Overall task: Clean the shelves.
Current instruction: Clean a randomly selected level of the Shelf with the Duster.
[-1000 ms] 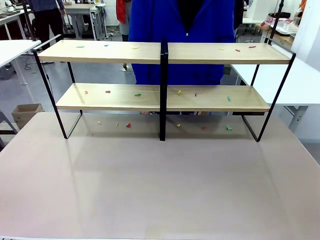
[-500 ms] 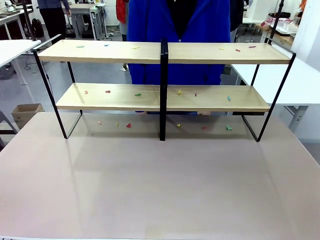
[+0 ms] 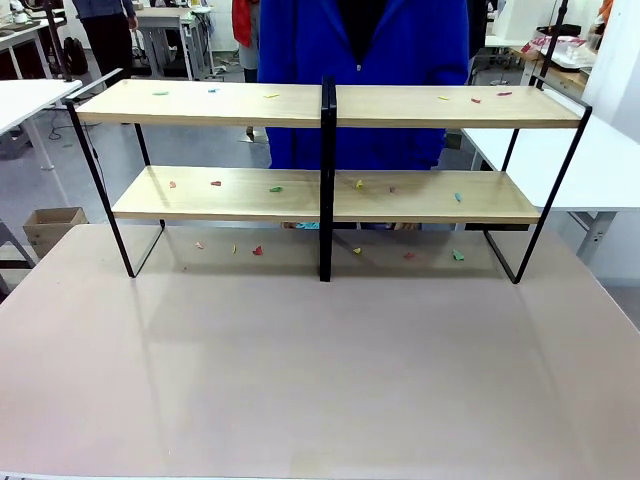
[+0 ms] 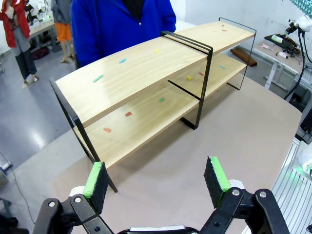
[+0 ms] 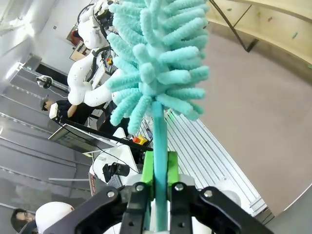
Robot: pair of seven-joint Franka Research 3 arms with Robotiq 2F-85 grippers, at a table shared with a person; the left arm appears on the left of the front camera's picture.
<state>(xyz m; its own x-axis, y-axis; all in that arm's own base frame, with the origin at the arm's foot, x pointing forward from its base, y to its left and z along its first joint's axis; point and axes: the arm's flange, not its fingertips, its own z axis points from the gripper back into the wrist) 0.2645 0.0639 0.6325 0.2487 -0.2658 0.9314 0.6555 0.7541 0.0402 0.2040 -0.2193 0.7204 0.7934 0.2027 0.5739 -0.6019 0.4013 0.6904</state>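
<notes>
Beige tabletop [image 3: 320, 380]: spans foreground; small coloured scraps [image 3: 257, 251] lie toward far edge.
Person in blue jacket [image 3: 300, 40]: stands at far side, centre.
White table [image 3: 25, 98]: left.
Second white table [image 3: 590, 165]: right.
Cardboard box [image 3: 52, 228]: on floor, left.

Person's blue jacket [image 3: 400, 60] slightly farther right

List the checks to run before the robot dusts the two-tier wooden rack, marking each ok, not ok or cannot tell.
1. Grip: right gripper shut on the teal fluffy duster: ok.
2. Spare arm: left gripper open, holding nothing: ok.
3. Rack: light-wood shelves in a black frame upright on the beige tabletop: ok.
4. Boards free of dirt: coloured scraps lie on both: not ok.
5. Bystander: person in a blue jacket close behind the shelves, out of the sweep: cannot tell.
</notes>
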